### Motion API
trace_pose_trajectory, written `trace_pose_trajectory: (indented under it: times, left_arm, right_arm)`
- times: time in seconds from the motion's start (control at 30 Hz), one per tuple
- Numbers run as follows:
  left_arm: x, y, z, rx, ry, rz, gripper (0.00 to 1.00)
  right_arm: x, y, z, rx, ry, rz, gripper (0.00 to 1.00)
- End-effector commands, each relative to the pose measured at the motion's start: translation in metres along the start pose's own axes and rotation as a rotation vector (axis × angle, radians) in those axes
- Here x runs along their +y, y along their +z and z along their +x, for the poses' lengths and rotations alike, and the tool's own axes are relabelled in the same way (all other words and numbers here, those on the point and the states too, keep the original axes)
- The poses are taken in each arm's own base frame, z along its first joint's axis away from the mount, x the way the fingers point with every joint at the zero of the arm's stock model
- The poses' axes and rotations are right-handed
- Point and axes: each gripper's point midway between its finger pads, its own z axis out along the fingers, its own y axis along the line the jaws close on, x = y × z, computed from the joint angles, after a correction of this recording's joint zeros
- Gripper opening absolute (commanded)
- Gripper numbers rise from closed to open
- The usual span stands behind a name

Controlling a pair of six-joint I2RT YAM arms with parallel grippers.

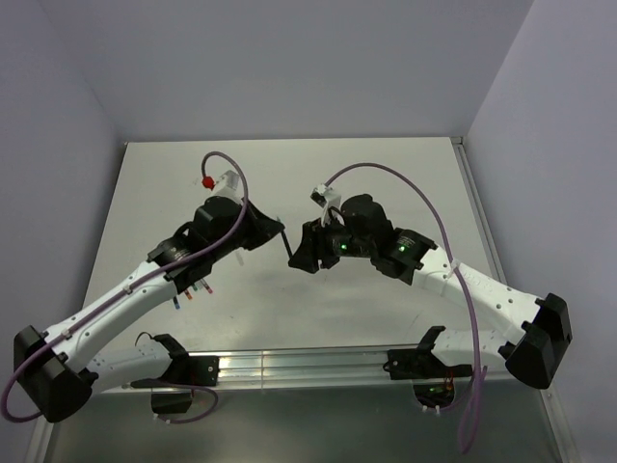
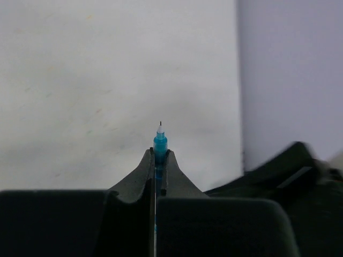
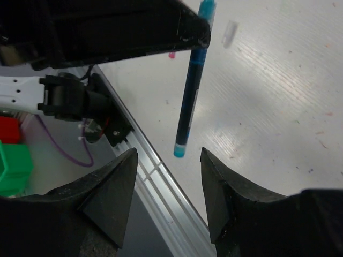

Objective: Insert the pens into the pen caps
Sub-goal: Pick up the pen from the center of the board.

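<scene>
Blue pen [image 2: 160,142] pinched in the left pincer [image 2: 159,154], its gripped middle hidden.

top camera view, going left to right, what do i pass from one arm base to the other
left arm base → loose pens → held blue pen → right arm base

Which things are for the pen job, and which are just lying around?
For the job: blue pen in the left gripper; open right gripper; loose pens beside the left arm.
Just lying about: red block, green block, metal rail.
</scene>
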Motion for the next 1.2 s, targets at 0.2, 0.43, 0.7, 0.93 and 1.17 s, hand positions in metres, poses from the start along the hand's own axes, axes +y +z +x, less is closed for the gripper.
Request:
trace_pose_trajectory:
  times: [0.2, 0.43, 0.7, 0.93, 1.17]
  left_arm:
    - [-0.072, -0.029, -0.039, -0.13, -0.093, 0.295, 0.0]
    - [-0.078, -0.035, -0.036, -0.121, -0.084, 0.337, 0.0]
    - [-0.087, -0.045, -0.033, -0.126, -0.044, 0.414, 0.0]
    - [-0.091, -0.049, -0.027, -0.114, -0.028, 0.451, 0.01]
    - [-0.087, -0.052, -0.022, -0.11, -0.019, 0.456, 0.0]
  right_arm:
    - [0.03, -0.006, -0.049, -0.152, -0.027, -0.109, 0.58]
    - [0.034, -0.002, -0.063, -0.177, 0.001, -0.113, 0.52]
    - [0.032, 0.0, -0.067, -0.175, 0.028, -0.115, 0.37]
    - [0.024, 0.002, -0.069, -0.182, 0.051, -0.093, 0.25]
    - [0.018, 0.003, -0.071, -0.185, 0.06, -0.084, 0.25]
